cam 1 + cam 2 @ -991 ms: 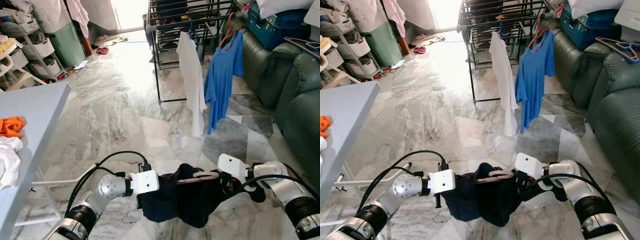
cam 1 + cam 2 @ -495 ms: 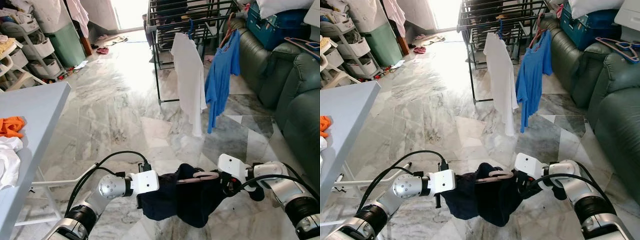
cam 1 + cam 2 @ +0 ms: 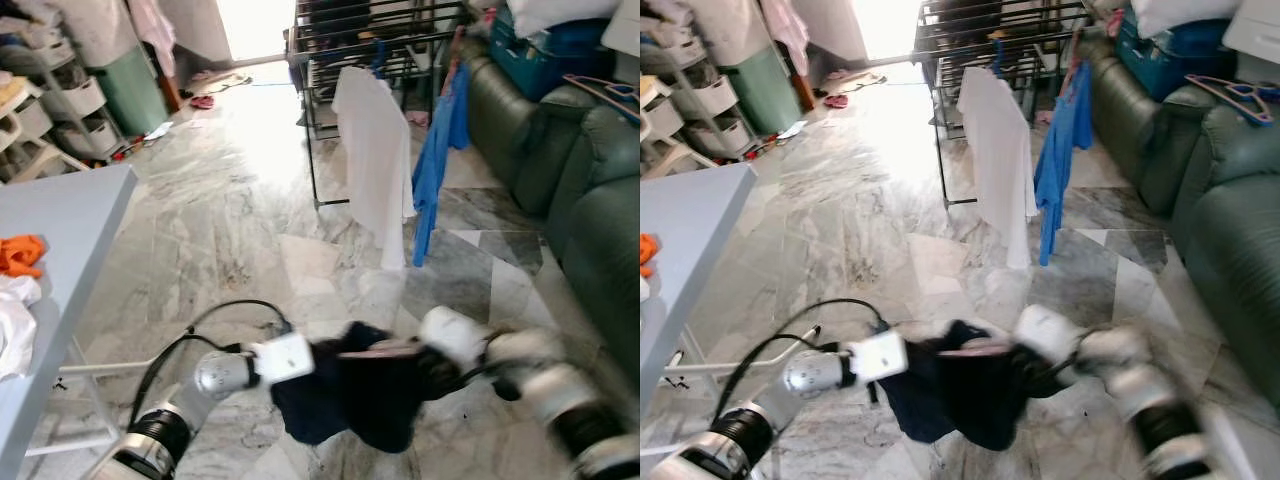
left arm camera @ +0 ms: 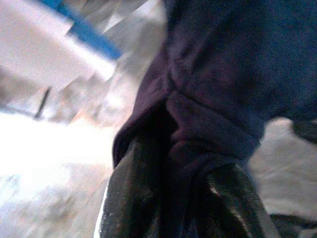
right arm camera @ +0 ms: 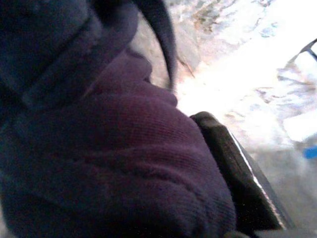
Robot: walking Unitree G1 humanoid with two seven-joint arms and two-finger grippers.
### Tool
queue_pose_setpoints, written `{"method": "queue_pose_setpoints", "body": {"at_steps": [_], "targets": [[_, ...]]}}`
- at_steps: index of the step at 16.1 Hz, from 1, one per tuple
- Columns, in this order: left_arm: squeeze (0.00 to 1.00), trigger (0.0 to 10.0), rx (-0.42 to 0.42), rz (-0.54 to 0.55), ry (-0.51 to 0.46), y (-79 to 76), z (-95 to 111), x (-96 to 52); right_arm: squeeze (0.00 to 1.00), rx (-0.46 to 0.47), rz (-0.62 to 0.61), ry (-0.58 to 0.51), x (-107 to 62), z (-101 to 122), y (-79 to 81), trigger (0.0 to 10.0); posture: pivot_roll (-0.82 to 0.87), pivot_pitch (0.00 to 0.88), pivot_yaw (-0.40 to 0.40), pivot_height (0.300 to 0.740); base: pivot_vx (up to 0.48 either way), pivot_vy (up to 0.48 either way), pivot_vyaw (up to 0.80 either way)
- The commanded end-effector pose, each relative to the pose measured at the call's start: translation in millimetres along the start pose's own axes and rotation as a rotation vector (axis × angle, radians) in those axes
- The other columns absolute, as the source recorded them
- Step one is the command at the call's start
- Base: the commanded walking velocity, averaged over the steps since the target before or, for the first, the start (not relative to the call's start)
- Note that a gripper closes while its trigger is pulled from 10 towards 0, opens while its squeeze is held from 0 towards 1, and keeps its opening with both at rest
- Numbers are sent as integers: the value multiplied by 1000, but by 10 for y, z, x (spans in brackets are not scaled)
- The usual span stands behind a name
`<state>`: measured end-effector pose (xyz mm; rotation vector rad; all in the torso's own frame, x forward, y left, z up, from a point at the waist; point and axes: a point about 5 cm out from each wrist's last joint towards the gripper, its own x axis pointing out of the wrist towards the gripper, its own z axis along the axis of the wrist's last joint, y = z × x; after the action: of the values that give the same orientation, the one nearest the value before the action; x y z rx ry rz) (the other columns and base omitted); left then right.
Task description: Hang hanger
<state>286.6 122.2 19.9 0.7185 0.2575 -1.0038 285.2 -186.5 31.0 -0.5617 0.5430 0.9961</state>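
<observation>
A dark navy garment (image 3: 345, 400) drapes over a pink hanger (image 3: 385, 349), held low over the marble floor between my two arms. My left gripper (image 3: 305, 368) is shut on the garment's left side; in the left wrist view its fingers (image 4: 130, 198) pinch a fold of the dark cloth (image 4: 208, 99). My right gripper (image 3: 428, 362), blurred, grips the right side, and dark cloth (image 5: 119, 163) bulges past one finger (image 5: 233, 171) in the right wrist view. The black drying rack (image 3: 372, 35) stands ahead, beyond the garment.
A white shirt (image 3: 375, 160) and a blue shirt (image 3: 436, 150) hang from the rack's front. A green sofa (image 3: 590, 210) runs along the right. A grey table (image 3: 70, 230) with an orange cloth (image 3: 20, 253) is at left. Shelves (image 3: 60, 90) stand far left.
The picture has blurred and shifted slightly, most around my right arm. The white shirt has swung broadside and the blue shirt edge-on. Both grippers still hold the garment.
</observation>
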Motion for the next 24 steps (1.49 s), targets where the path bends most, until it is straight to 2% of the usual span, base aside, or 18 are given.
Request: {"method": "queue_pose_setpoints", "body": {"at_steps": [1, 4, 5, 9, 13, 15, 18, 20, 21, 24], "targets": [[1000, 10000, 2, 91, -12, 175, 52, -20, 0, -31, 20, -4, 71, 55, 47, 0, -210, 0, 146, 740, 0, 0, 0], [1000, 10000, 4, 106, -4, 170, 55, 6, 0, -28, 5, -13, 96, 86, 38, 0, -210, 0, 146, 740, 0, 0, 0], [1000, 10000, 40, 138, -8, 175, 79, 32, 0, -30, -14, -13, 124, 94, 49, 0, -211, 0, 145, 740, 0, 0, 0], [1000, 10000, 100, 80, -55, 135, 143, 50, 0, -16, -32, 5, 143, 69, 50, 0, -214, 0, 146, 740, 0, 0, 0], [1000, 10000, 154, 73, -63, 165, 87, -43, 0, 48, -79, 27, 183, 15, 64, 0, -215, 0, 146, 740, 0, 0, 0], [1000, 10000, 154, 51, -19, 158, -9, -97, 0, 78, -103, 42, 206, -18, 75, 0, -212, 0, 145, 740, 0, 0, 0], [1000, 10000, 102, 107, 24, 241, -87, -154, 0, 132, -131, 62, 243, -62, 102, 0, -212, 0, 142, 740, 0, 0, 0], [1000, 10000, 92, 54, 62, 199, -148, -169, 0, 159, -136, 65, 268, -72, 126, 0, -212, 0, 140, 740, 0, 0, 0], [1000, 10000, 114, 20, 102, 180, -194, -183, 0, 167, -145, 76, 274, -86, 130, 0, -213, 0, 140, 740, 0, 0, 0], [1000, 10000, 99, 119, 175, 276, -259, -209, 0, 220, -203, 93, 279, -119, 107, 0, -216, 0, 141, 740, 0, 0, 0]]}}
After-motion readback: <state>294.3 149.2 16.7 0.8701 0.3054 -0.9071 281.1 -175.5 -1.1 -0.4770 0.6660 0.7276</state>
